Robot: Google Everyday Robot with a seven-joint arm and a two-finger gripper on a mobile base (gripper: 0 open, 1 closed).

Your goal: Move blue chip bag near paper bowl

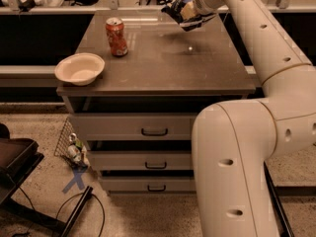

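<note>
Brownish tabletop (pixel 163 68), and the blue chip bag (pixel 176 6) is up in the air over its far right corner, pinched tight in the gripper (pixel 187 14). The paper bowl (pixel 79 69) sits way over at the near left corner, with the soda can (pixel 116 36) behind it toward the far edge.

Clamped crumpled and tilted in the hand (pixel 186 15), lifted off the far right part of the surface (pixel 163 68): blue chip bag (pixel 177 6), dark foil with pale markings. Upright on the surface's front-left corner, well apart to the hand's left: paper bowl (pixel 79 70), white, shallow, wide-rimmed.
</note>
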